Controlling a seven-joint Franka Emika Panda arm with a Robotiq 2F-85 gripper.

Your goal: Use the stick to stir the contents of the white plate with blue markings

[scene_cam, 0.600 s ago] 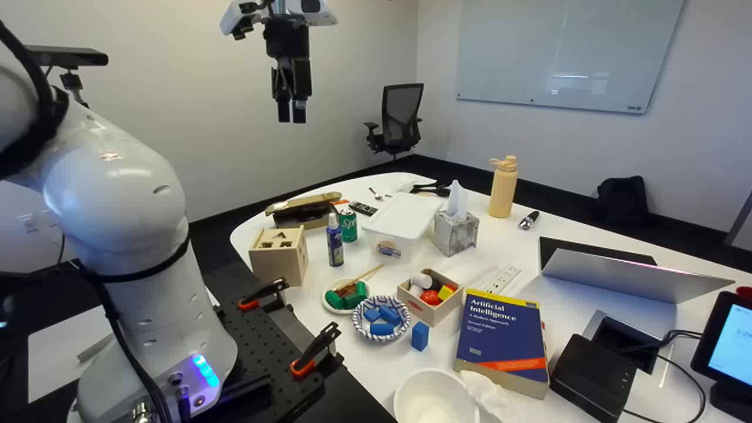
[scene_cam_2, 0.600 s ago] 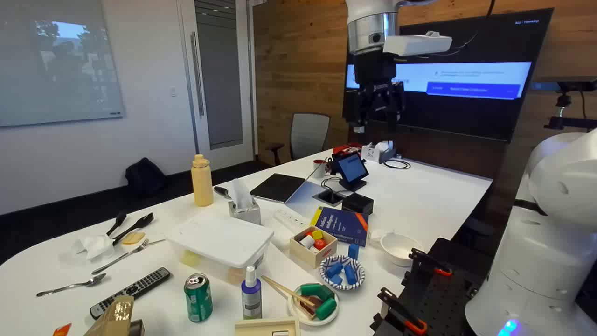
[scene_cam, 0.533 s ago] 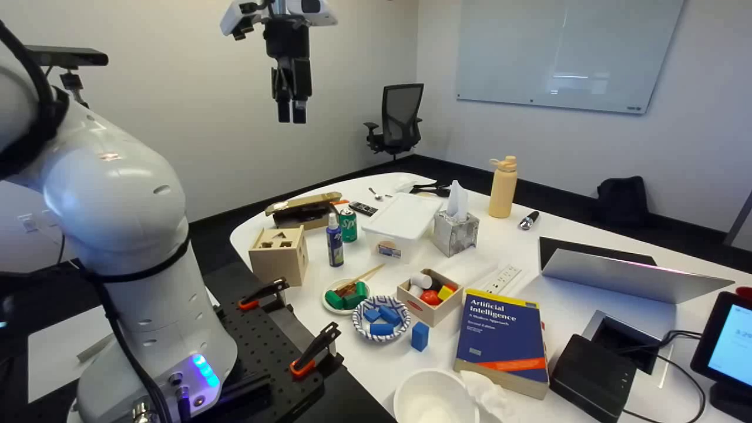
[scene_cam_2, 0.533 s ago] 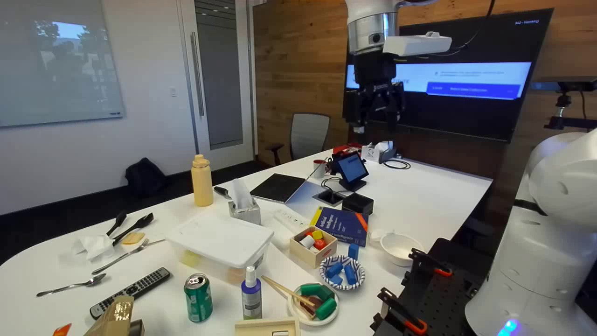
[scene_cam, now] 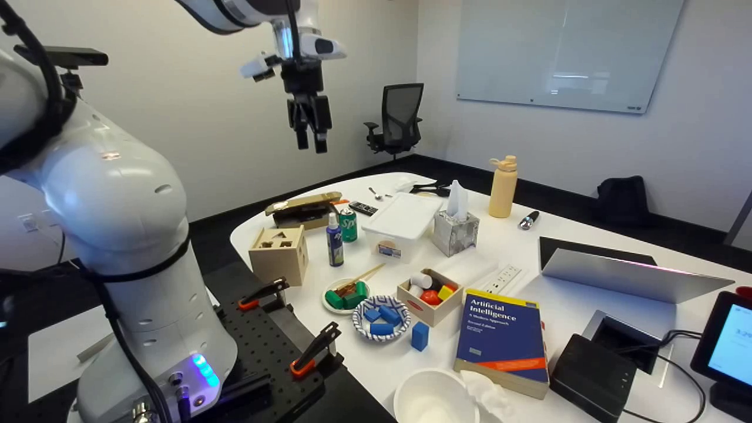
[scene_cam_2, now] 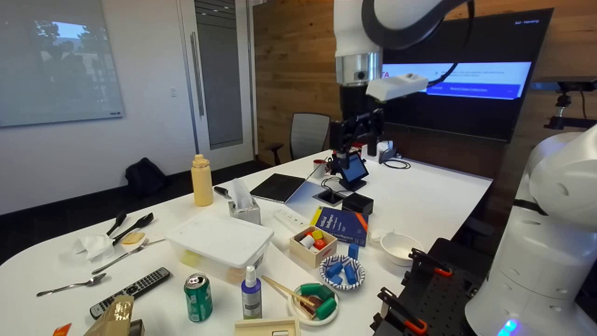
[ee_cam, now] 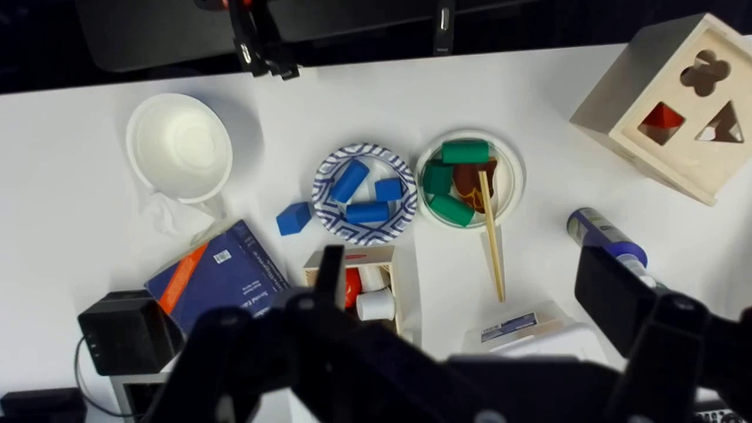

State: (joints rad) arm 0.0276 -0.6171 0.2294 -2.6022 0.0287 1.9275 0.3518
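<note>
In our judgement the step in hand is fetching the stick, which rests slanted across the rim of the plain dish. We record the end effector as released, high over the surface. In an exterior view the white plate with blue markings, holding blue blocks, stands right and near of the dish. The next move, we judge, calls for descent onto the stick's free end. Open room exists between spray bottle and wooden box; the lidded tub stands just beyond. The surface's edge passes near the plate's left.

Bk: "Artificial Intelligence", "Modern Approach", "Second Edition"; grn can: "Spr".
</note>
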